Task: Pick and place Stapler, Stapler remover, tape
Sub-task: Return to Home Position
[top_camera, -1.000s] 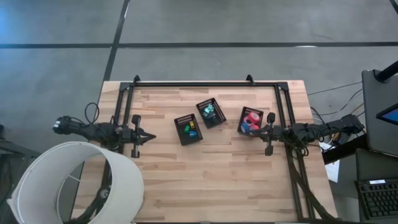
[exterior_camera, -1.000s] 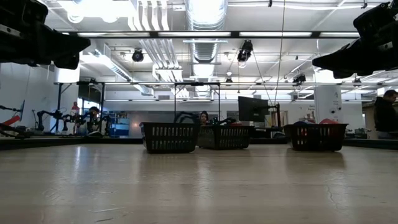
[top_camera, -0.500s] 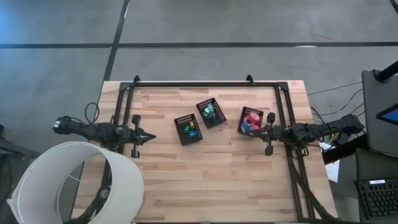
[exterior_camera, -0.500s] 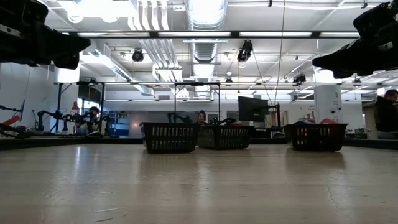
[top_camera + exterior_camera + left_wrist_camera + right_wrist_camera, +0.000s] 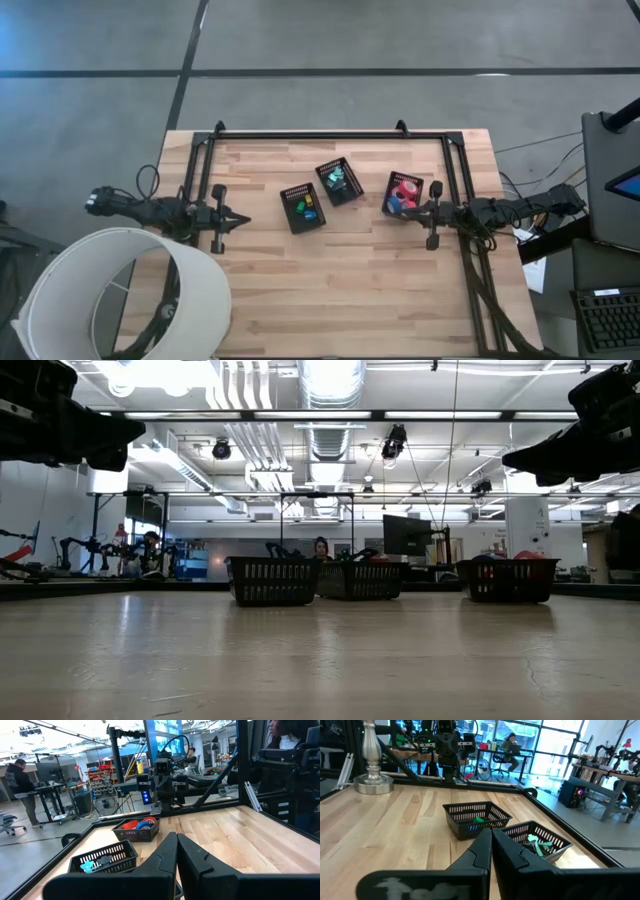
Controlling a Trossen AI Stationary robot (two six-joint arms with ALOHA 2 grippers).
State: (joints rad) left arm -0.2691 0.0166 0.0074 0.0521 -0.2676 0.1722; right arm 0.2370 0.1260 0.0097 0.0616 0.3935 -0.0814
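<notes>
Three black mesh bins stand on the wooden table. The right bin (image 5: 403, 193) holds the tape: red rolls (image 5: 404, 186) and a blue one (image 5: 396, 204). Green, blue and yellow pieces lie in the left bin (image 5: 302, 208), teal ones in the middle bin (image 5: 339, 181). Which, if any, is a stapler or a stapler remover, I cannot tell. My left gripper (image 5: 245, 219) hovers shut at the table's left, pointing level at the bins. My right gripper (image 5: 407, 212) hovers shut beside the tape bin's near right corner. In the wrist views both pairs of fingers (image 5: 176, 854) (image 5: 490, 846) meet with nothing between them.
A black frame rail (image 5: 330, 134) runs along the table's far edge and down both sides. A large white lampshade (image 5: 120, 295) overlaps the near left corner; its metal base (image 5: 372, 780) stands on the table. Bare wood lies in front of the bins. People sit in the room behind.
</notes>
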